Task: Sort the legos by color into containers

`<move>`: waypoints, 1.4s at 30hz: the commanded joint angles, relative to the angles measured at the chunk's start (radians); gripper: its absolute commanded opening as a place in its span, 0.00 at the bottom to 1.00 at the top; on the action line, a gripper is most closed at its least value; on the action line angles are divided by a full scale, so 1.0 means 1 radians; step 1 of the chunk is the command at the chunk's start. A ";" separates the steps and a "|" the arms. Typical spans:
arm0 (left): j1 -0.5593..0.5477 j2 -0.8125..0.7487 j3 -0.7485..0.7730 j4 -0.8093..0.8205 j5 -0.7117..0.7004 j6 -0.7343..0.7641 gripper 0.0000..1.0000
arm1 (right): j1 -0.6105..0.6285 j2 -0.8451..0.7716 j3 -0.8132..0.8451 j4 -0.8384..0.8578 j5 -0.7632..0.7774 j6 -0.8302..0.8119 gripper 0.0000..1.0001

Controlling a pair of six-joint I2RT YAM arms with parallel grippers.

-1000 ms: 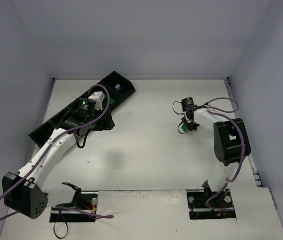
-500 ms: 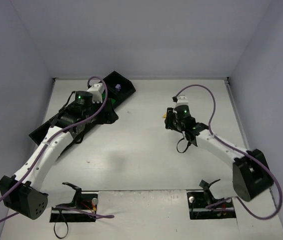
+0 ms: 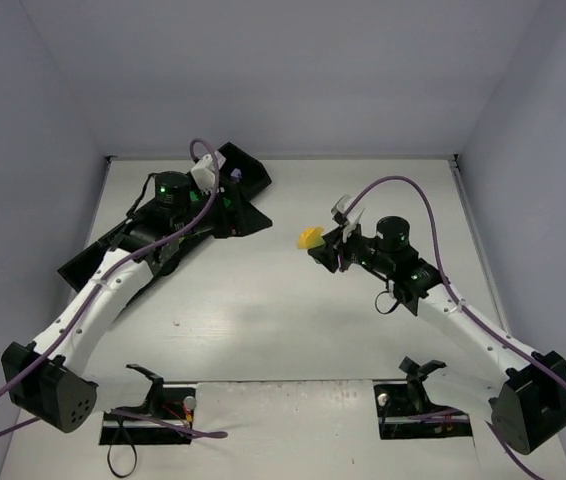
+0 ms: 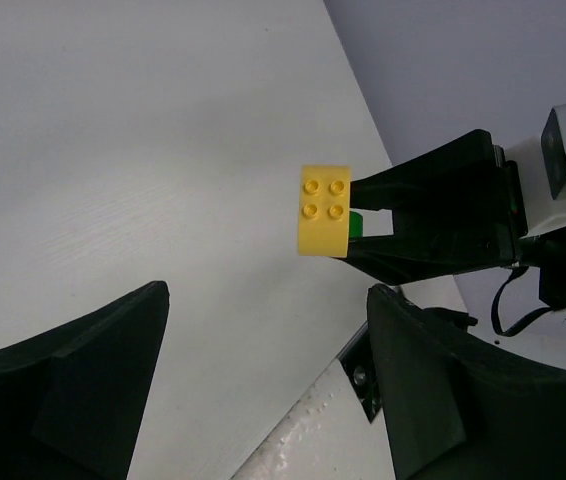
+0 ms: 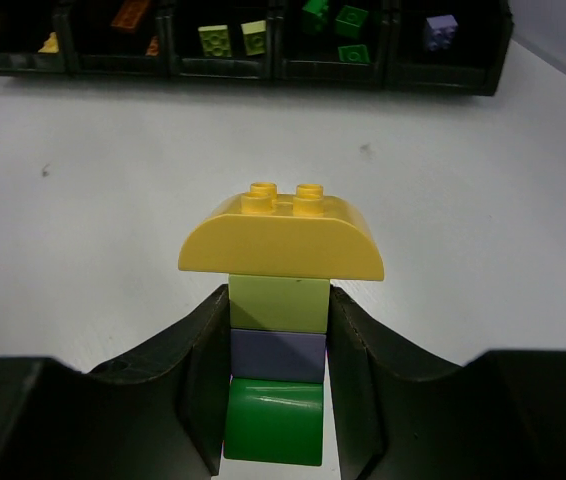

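My right gripper (image 3: 326, 248) is shut on a stack of legos and holds it sideways above the table's middle. In the right wrist view the gripper (image 5: 278, 315) clamps a lime brick (image 5: 278, 300) and a purple brick (image 5: 276, 352). A green brick (image 5: 273, 420) sits behind them and a curved yellow brick (image 5: 281, 235) caps the front. The yellow brick (image 3: 310, 239) points at my left gripper (image 3: 248, 216), which is open and empty next to the black tray (image 3: 83, 262). The left wrist view shows the yellow brick (image 4: 324, 210) ahead of its open gripper (image 4: 263, 400).
The tray's compartments (image 5: 263, 70) lie across the far side of the right wrist view. They hold yellow (image 5: 51, 42), orange (image 5: 128, 12), lime (image 5: 228, 38), green (image 5: 338, 25) and purple (image 5: 441, 30) bricks. Grey walls enclose the table on three sides.
My right arm has swung left and stretched out toward the centre with the stack, turning it sideways. My left gripper has turned right, away from the tray and toward the stack.
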 commanded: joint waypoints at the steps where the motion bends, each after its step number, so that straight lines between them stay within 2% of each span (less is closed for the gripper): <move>1: -0.057 0.043 0.062 0.085 0.058 -0.064 0.73 | 0.013 -0.039 0.044 0.049 -0.158 -0.070 0.00; 7: -0.149 0.125 0.109 0.065 0.035 -0.088 0.73 | 0.030 -0.027 0.089 -0.019 -0.182 -0.135 0.00; 15: -0.206 0.181 0.144 0.051 -0.047 -0.075 0.73 | 0.047 -0.016 0.095 -0.022 -0.186 -0.135 0.00; 21: -0.234 0.208 0.159 0.055 -0.059 -0.082 0.61 | 0.053 -0.013 0.096 -0.025 -0.170 -0.141 0.00; 26: -0.247 0.235 0.162 0.031 -0.076 -0.087 0.55 | 0.055 -0.008 0.095 -0.025 -0.160 -0.143 0.00; 30: -0.260 0.246 0.167 0.017 -0.096 -0.082 0.45 | 0.056 -0.011 0.093 -0.025 -0.153 -0.143 0.00; 33: -0.261 0.246 0.168 0.022 -0.106 -0.078 0.26 | 0.058 -0.011 0.090 -0.025 -0.147 -0.141 0.00; 34: -0.263 0.244 0.170 0.023 -0.106 -0.076 0.15 | 0.058 -0.013 0.089 -0.026 -0.146 -0.141 0.00; 36: -0.263 0.244 0.175 0.017 -0.109 -0.065 0.07 | 0.058 -0.013 0.084 -0.026 -0.138 -0.140 0.00; 37: -0.261 0.240 0.181 -0.009 -0.112 -0.046 0.00 | 0.058 -0.014 0.078 -0.026 -0.135 -0.141 0.00; 42: -0.223 0.203 0.191 -0.083 -0.169 0.011 0.00 | 0.058 -0.020 0.049 -0.034 -0.110 -0.141 0.00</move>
